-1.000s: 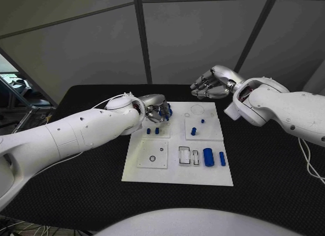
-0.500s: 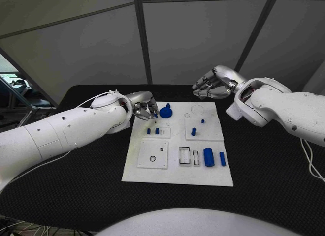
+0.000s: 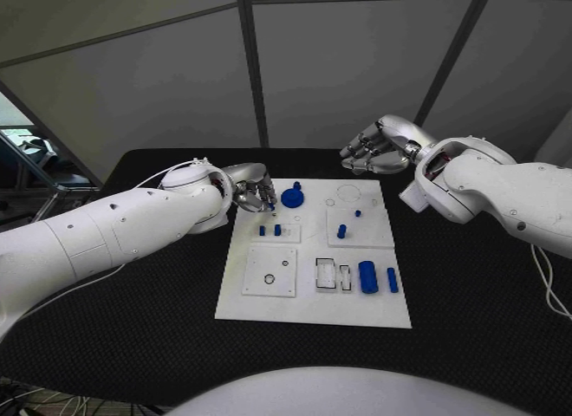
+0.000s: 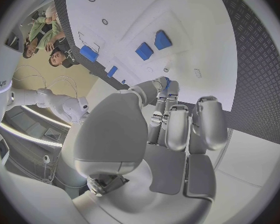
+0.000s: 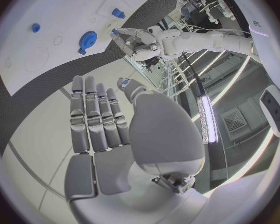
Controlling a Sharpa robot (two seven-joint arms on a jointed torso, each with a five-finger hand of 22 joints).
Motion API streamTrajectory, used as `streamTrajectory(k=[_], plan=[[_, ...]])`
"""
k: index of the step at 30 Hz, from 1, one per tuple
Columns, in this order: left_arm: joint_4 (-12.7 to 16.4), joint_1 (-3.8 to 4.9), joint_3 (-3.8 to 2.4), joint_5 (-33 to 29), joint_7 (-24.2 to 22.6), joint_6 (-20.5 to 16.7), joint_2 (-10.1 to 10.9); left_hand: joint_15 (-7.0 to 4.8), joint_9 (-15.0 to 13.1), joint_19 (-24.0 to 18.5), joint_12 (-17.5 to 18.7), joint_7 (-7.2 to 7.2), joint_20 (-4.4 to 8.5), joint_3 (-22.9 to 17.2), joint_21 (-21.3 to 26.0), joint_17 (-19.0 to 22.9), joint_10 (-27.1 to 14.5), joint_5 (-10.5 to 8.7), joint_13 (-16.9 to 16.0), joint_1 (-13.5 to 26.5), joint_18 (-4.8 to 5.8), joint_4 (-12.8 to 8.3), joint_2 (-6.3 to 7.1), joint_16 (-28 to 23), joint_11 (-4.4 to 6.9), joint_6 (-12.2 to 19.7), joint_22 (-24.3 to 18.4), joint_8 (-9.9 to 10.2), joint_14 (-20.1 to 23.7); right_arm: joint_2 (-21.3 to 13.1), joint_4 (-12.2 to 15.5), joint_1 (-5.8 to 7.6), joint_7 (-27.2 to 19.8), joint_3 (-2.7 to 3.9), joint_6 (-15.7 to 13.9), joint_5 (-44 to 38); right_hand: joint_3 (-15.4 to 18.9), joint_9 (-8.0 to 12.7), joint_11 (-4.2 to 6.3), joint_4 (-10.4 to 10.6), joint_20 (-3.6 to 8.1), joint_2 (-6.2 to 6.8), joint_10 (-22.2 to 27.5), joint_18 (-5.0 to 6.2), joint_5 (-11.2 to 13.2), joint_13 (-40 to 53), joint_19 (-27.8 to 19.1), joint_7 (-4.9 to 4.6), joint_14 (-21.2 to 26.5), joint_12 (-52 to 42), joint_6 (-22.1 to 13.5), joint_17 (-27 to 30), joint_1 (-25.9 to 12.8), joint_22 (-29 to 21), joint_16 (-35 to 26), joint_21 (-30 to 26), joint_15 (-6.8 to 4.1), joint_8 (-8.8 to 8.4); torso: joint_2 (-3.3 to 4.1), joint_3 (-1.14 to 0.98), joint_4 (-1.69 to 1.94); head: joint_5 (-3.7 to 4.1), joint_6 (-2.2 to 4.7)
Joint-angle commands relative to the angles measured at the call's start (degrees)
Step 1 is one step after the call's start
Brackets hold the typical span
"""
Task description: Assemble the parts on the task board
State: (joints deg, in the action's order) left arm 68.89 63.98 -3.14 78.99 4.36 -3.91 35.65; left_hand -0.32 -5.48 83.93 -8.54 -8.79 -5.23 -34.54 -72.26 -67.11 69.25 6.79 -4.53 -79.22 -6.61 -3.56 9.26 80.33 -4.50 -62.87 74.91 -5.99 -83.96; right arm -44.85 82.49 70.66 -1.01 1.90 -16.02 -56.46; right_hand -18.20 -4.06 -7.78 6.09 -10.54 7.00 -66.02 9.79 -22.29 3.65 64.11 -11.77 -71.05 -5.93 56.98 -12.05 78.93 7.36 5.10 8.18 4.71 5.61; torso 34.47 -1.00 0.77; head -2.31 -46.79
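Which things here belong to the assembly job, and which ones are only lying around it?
Belong to the job:
task board
blue gear
blue pegs
blue cylinders
left hand, beside the gear
right hand, held above the table's far edge

Only around it:
black table

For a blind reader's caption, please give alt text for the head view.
A white task board lies on a black table, with blue parts including a gear near its far left corner. The left hand is beside the gear; the right hand hovers beyond the board.
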Motion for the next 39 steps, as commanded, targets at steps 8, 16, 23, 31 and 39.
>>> streamTrajectory(k=[8,16,23,31,39], plan=[[-1.1,0.01,0.0,0.29,0.72,2.45,-0.84,0.22,-0.01,0.74,0.22,-0.01,-0.12,0.04,0.13,0.08,0.34,-0.14,-0.05,0.53,2.8,0.12,-0.1,0.26,-0.1,-0.56,5.81,0.26,-1.29,0.03,0.12,0.12,-0.61,0.04,0.0,-0.11,-0.37,-0.04,-0.05,-0.07,-0.06,-0.39,0.17,0.62,-0.26,-0.05,0.51,0.05,-0.33,-0.39,-0.17,0.06,0.08,-0.06,-0.21,-0.25,-0.05,0.17,0.0,0.02,0.03,0.02,-0.11],[-1.23,-0.06,0.06,0.32,0.84,3.74,-1.27,0.21,0.02,0.67,0.33,0.02,-0.12,0.14,0.34,0.13,0.37,-0.16,-0.07,0.71,2.76,0.16,-0.1,0.26,-0.09,-0.58,5.71,0.32,-1.28,0.18,0.07,0.12,-0.66,0.04,0.04,-0.11,-0.37,-0.04,-0.05,-0.07,-0.06,-0.39,0.17,0.62,-0.26,-0.05,0.51,0.05,-0.33,-0.39,-0.17,0.06,0.08,-0.06,-0.21,-0.25,-0.05,0.17,-0.01,0.03,-0.03,0.0,-0.21],[-1.62,-0.12,0.14,0.33,0.86,4.12,-1.66,0.21,0.03,0.67,0.37,0.03,-0.12,0.17,0.35,0.14,0.37,-0.17,-0.07,0.76,2.76,0.17,-0.09,0.26,-0.09,-0.57,5.71,0.34,-1.27,0.2,0.09,0.12,-0.67,0.04,0.03,-0.11,-0.37,-0.04,-0.05,-0.07,-0.06,-0.39,0.17,0.62,-0.26,-0.05,0.51,0.05,-0.33,-0.39,-0.17,0.06,0.08,-0.06,-0.21,-0.25,-0.05,0.17,0.0,-0.02,-0.01,0.04,-0.26],[-2.24,-0.15,0.19,0.33,1.24,4.74,-2.11,0.21,0.05,0.62,0.44,0.03,-0.12,0.21,0.5,0.2,0.35,-0.17,-0.08,0.85,2.73,0.2,-0.09,0.24,-0.09,-0.55,5.64,0.39,-1.26,0.15,0.15,0.12,-0.67,0.04,0.01,-0.11,-0.37,-0.04,-0.05,-0.07,-0.06,-0.39,0.17,0.62,-0.26,-0.05,0.51,0.05,-0.33,-0.39,-0.17,0.06,0.08,-0.06,-0.21,-0.25,-0.05,0.17,-0.02,-0.02,-0.01,0.06,-0.24],[-2.66,-0.15,0.23,0.33,1.39,4.85,-2.43,0.2,0.09,0.55,0.57,0.04,-0.13,0.25,0.7,0.25,0.28,-0.16,-0.07,0.92,2.69,0.19,-0.1,0.24,-0.1,-0.46,5.54,0.49,-1.24,0.13,0.19,0.12,-0.68,0.04,-0.02,-0.11,-0.37,-0.04,-0.05,-0.07,-0.06,-0.39,0.17,0.62,-0.26,-0.05,0.51,0.05,-0.33,-0.39,-0.17,0.06,0.08,-0.06,-0.21,-0.25,-0.05,0.17,0.02,0.0,-0.02,0.2,-0.26]])
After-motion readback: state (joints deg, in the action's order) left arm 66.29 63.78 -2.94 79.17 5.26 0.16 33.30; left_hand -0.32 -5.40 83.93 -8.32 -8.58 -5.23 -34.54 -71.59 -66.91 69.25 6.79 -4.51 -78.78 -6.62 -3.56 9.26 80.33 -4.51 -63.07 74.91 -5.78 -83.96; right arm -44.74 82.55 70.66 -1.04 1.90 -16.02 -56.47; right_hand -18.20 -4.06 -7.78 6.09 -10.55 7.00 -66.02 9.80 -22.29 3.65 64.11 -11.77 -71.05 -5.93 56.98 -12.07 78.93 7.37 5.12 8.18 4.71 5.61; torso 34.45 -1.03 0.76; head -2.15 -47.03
